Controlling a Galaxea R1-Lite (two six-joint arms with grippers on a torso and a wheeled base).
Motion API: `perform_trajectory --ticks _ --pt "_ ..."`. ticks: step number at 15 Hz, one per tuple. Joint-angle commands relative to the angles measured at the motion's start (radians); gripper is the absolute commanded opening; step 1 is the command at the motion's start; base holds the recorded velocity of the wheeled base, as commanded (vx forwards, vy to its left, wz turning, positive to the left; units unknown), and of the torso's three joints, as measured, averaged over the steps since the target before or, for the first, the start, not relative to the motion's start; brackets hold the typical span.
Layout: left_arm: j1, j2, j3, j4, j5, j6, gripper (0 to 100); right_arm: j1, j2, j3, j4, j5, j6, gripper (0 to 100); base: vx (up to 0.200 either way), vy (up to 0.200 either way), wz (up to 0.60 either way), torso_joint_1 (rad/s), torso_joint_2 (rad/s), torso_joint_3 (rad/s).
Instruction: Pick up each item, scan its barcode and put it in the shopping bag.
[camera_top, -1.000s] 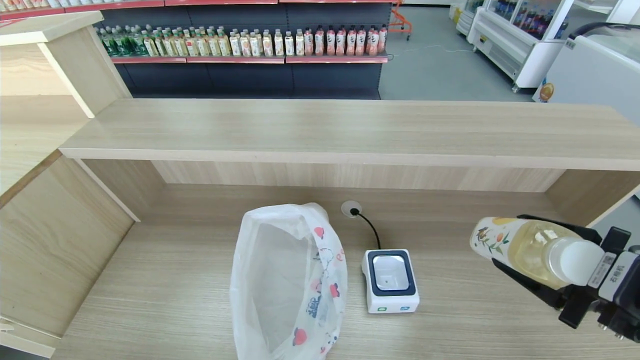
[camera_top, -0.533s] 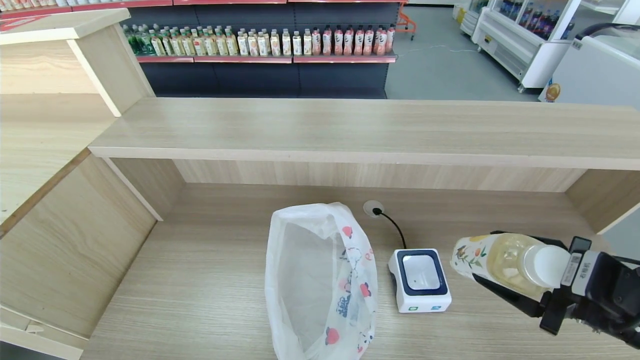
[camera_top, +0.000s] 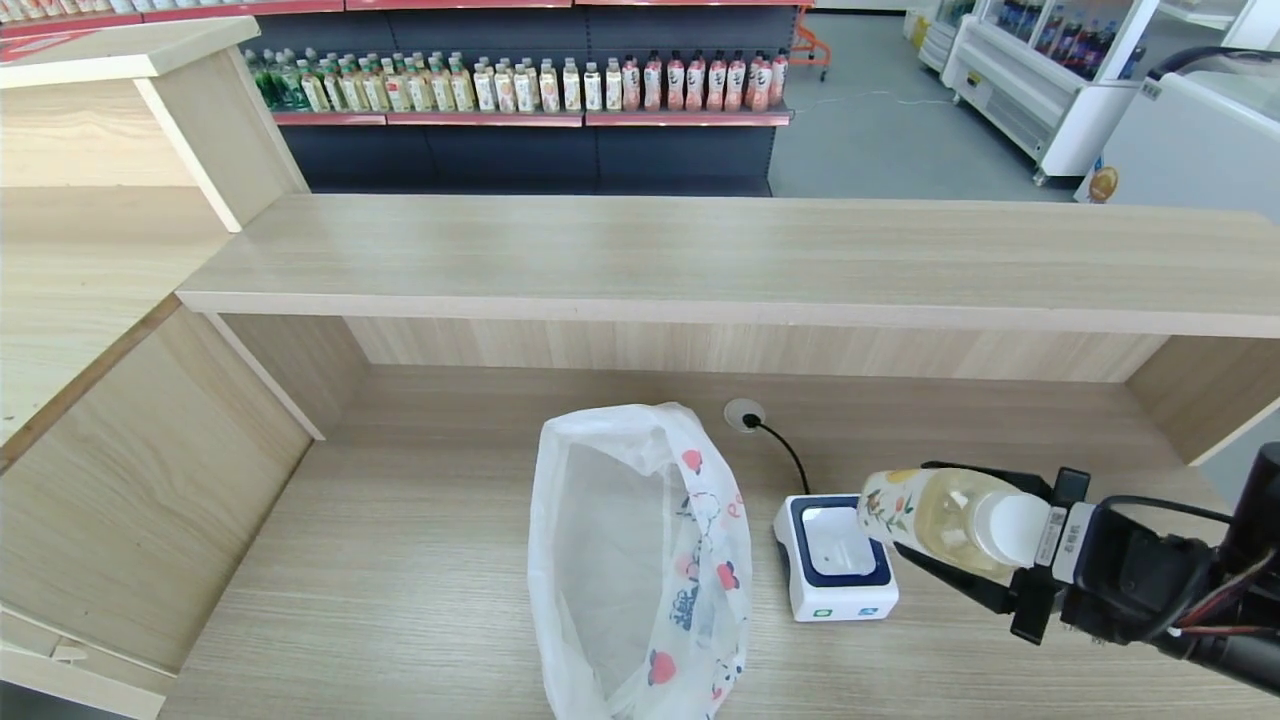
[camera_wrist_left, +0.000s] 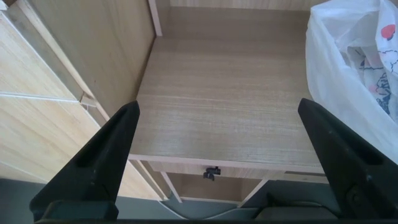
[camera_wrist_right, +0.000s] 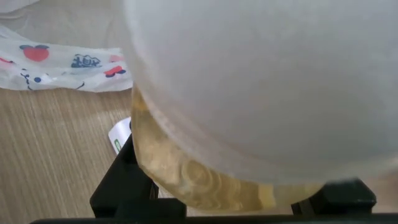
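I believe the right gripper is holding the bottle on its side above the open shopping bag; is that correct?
Not quite. The head view shows the right gripper holding the bottle on its side above the scanner, not the shopping bag. The bag stands open beside the scanner, nearer the robot's left.

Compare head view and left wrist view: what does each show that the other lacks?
Head view: the scanner, and the bottle lying sideways in the right gripper, base end over the scanner's edge. Left wrist view: the left gripper, open and empty, facing the counter. Both: the shopping bag standing open on the counter.
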Motion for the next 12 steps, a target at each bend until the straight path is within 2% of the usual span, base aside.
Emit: perform_trajectory --ticks 1,5,9,12 --pt "0.0 0.0 0.0 0.0 0.0 0.0 100 -0.049 0.148 0.001 -0.086 0.067 -0.057 0 0.0 0.0 0.0 0.0 0.0 0.0" --pt "0.0 0.0 0.0 0.0 0.0 0.0 100 -0.086 0.207 -0.042 -0.086 0.089 -0.057 0 0.0 0.0 0.0 0.0 0.0 0.0" --pt "0.0 0.0 0.002 0.0 0.0 0.0 100 -0.071 0.273 -0.138 -0.078 0.179 -0.103 0 0.0 0.0 0.0 0.0 0.0 0.0" --pt "0.0 0.0 0.0 0.0 0.0 0.0 100 -0.069 0.314 -0.17 -0.078 0.208 -0.127 0 0.0 0.0 0.0 0.0 0.0 0.0"
